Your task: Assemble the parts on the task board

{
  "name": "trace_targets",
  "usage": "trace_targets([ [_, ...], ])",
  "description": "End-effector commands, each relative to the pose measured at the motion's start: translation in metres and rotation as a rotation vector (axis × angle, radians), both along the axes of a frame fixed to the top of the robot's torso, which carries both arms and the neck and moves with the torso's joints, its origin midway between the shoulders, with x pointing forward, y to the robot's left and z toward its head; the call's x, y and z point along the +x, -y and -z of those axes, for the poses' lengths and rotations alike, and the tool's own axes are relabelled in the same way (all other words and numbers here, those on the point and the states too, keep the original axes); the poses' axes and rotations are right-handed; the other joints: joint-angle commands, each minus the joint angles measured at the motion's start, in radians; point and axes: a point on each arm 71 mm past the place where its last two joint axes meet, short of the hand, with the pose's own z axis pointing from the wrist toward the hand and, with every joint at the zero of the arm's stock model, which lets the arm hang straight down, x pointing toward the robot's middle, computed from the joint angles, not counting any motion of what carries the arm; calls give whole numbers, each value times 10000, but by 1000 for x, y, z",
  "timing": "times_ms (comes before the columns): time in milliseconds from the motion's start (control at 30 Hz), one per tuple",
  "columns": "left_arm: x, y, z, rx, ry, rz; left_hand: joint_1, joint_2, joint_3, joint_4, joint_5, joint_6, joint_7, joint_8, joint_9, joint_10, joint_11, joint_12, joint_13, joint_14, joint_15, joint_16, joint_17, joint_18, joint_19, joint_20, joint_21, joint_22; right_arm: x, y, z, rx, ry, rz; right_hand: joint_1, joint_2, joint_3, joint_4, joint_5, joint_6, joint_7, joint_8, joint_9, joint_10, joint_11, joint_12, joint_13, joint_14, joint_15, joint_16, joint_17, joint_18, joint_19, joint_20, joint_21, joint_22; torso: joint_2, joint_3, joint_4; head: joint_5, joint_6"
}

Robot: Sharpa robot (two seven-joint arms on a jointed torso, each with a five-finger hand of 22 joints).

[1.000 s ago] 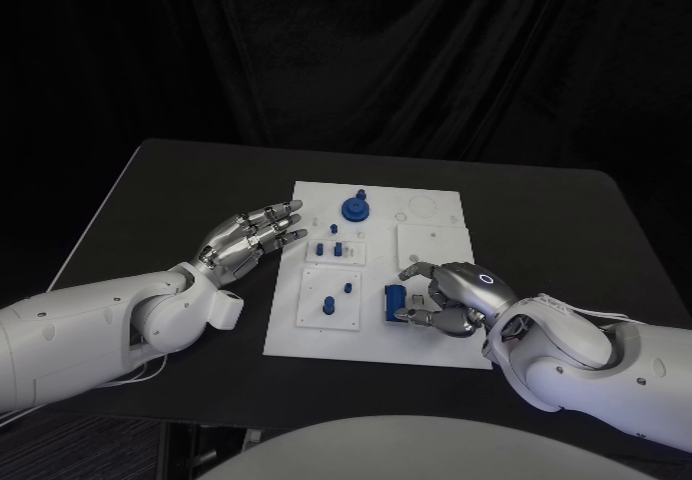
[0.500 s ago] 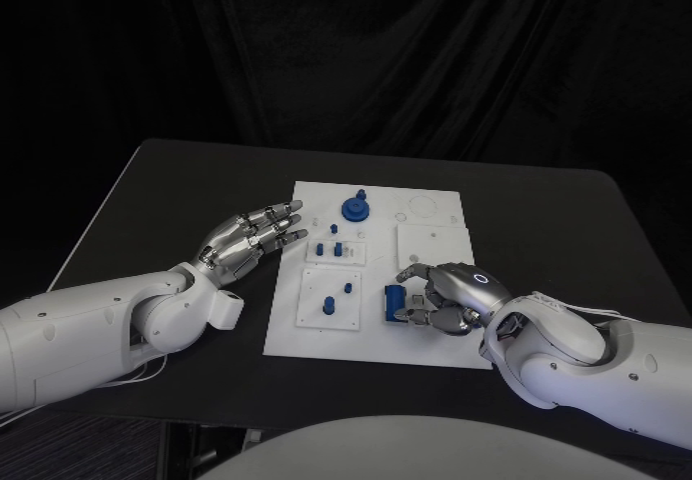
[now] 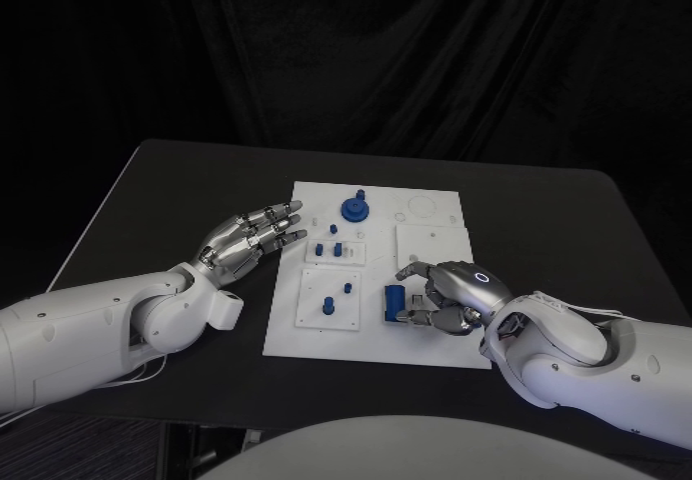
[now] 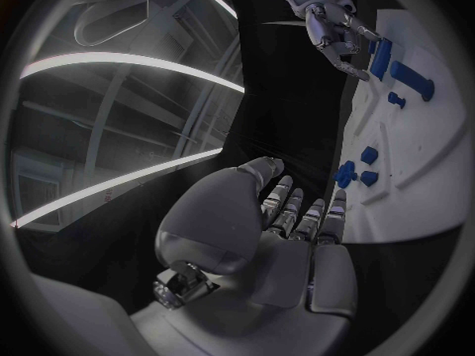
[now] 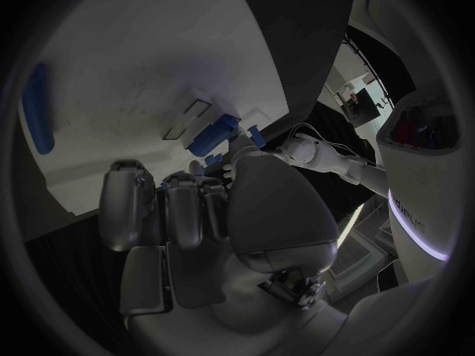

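Black table [image 3: 173, 190], blue part [image 3: 394, 301] half-hidden

Robot test lab or studio, black table [image 3: 173, 190] backed by black curtain [image 3: 361, 70], white task board [image 3: 433, 345] laid centrally, strip ceiling lights [image 4: 119, 59] overhead

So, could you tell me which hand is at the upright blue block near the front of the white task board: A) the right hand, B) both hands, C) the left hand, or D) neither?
A: the right hand has its fingers at the upright blue block on the white task board, while the left hand hovers open beside the board's left edge.
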Motion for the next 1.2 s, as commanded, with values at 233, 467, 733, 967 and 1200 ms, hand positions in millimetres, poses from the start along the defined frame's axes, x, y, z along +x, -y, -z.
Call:
trace_targets([
  [233,-1,1,-1,-171,69,57,-48,-33,100,23,53,61,25,56,17,-4,101,61,14,41,34,57,9,-17,28,33,-22,4,-7,15,-19,1060,471,337,-482,-637,14,999,-44,90,-25,132,26,911,39,20,2433,696,36,-62,811,144,300,70,29,1923,0,0,-6,-77,-2],
  [467,-1,1,-1,-157,81,32,-48,-34,104,24,54,68,25,57,18,-5,101,59,13,41,34,57,9,-17,31,33,-21,7,-1,37,-34,1338,158,1223,-1148,56,158,961,264,453,-24,303,52,981,70,54,2524,712,61,-31,867,133,332,78,83,1939,2,1,-3,-163,-2],
  [733,-2,0,-1,-149,87,4,-49,-37,110,25,55,80,25,59,20,1,103,69,15,50,34,61,11,-17,38,33,-18,16,1,65,-23,-38,-1189,2337,-1049,496,274,793,2427,1834,-197,1407,496,1060,88,93,2631,723,83,11,933,124,346,108,130,1951,3,-2,-2,-174,-2],
  [967,-2,0,-1,-156,99,-8,-51,-48,123,29,56,112,27,66,24,14,110,84,18,60,35,67,14,-18,46,34,-15,20,-3,80,-15,-1392,-1495,2914,-1361,413,278,888,4725,2382,-548,2821,1461,1060,-218,93,2631,724,-172,-2,905,137,346,-110,104,1937,3,-12,3,-191,-2],
  [1200,-2,-1,-1,-151,93,-10,-52,-50,128,30,57,104,27,66,23,15,112,84,18,57,35,66,13,-18,46,34,-15,17,-5,84,-15,-2002,-1210,3069,-1591,368,277,923,4507,2315,-656,3263,1936,1060,-321,93,2631,718,-267,-30,845,139,353,-205,94,1932,16,-3,10,-275,-2],
])
